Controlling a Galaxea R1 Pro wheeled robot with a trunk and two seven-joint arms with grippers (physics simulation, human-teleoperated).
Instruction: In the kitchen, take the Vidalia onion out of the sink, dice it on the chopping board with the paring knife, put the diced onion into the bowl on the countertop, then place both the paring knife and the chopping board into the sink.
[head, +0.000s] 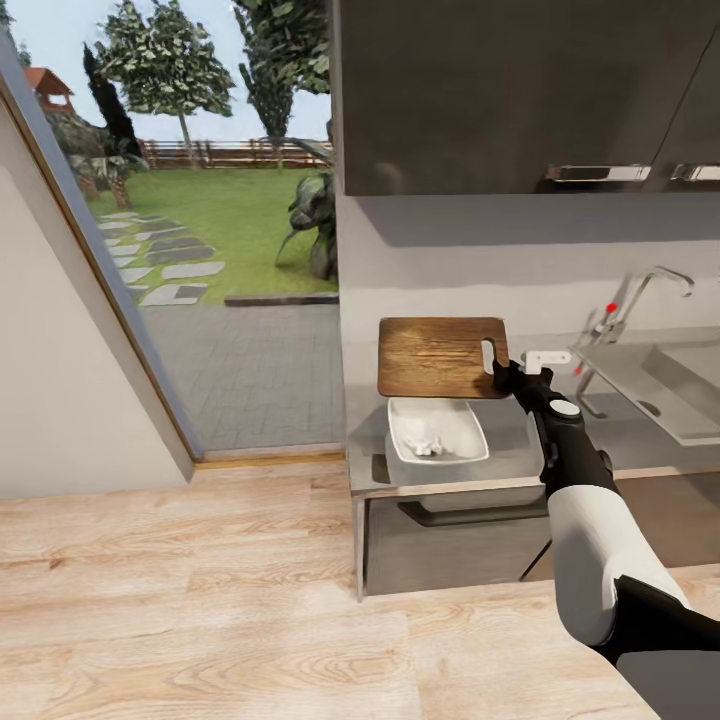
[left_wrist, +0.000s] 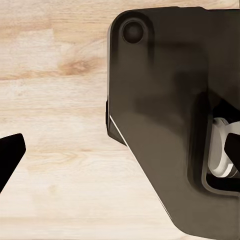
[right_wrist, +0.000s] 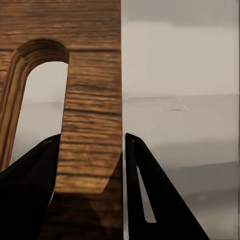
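The chopping board (head: 437, 357) is held up in the air above the table (head: 520, 455), its long axis running left to right and its broad face turned toward the camera, tilted back; the slot handle lies at its right end, where the right pincer (head: 503, 377) grips it; below and just in front of the board sits the bowl (head: 436, 432), white and squarish, with small pale pieces in it that are too small to name; to the right, well apart from the board, lies the sink (head: 655, 385) with its chrome tap (head: 640, 296) rising at the far side. The right wrist view adds what the head view cannot: the right pincer (right_wrist: 90, 165) has one dark finger on each side of the wooden strip between the slot and the board's edge (right_wrist: 92, 100), pinching it, with the grain running across. In the left wrist view two dark fingertips (left_wrist: 10, 157) of the left pincer show, one over the pale wooden floor (left_wrist: 55, 100), the other over a dark part of the robot's body (left_wrist: 165, 100); that pincer is spread.
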